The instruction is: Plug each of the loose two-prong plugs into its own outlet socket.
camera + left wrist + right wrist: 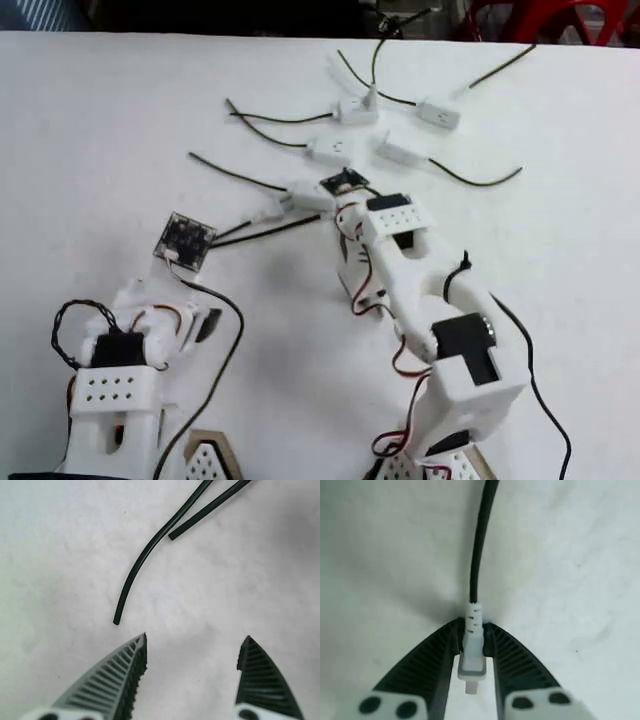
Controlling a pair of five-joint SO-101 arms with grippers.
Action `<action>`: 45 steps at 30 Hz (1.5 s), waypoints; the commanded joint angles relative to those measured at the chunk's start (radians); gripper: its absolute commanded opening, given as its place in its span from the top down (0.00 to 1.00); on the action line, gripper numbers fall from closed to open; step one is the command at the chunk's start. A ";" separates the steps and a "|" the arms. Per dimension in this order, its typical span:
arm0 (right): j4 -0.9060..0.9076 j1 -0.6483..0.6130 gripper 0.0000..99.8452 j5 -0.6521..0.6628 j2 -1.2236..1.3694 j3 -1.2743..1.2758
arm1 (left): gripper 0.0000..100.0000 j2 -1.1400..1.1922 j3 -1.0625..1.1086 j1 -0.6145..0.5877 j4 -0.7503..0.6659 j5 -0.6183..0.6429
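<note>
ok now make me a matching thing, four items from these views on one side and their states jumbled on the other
Things:
1. left claw
2. right claw
3. white plug
4. curved dark cord

States:
a. clamped in a claw
b. open, holding nothing
c. shut, gripping something
d. lying loose, nothing touching it

Pairs: 1-b, 2-c, 3-a, 4-d

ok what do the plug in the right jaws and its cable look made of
The plug: probably white moulded plastic, matte, going by its ribbed collar. The cable: smooth black sheath with slight sheen, likely rubber or PVC.
</note>
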 commanded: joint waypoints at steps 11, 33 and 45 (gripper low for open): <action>0.189 0.007 0.93 0.055 0.012 -0.158 | 0.71 -0.018 -0.005 -0.004 -0.020 0.002; 0.249 0.015 0.98 0.060 0.076 -0.190 | 0.71 -0.018 -0.005 -0.004 -0.020 0.002; 0.378 0.012 0.98 0.054 -0.321 -0.183 | 0.71 -0.019 -0.025 -0.005 -0.020 0.012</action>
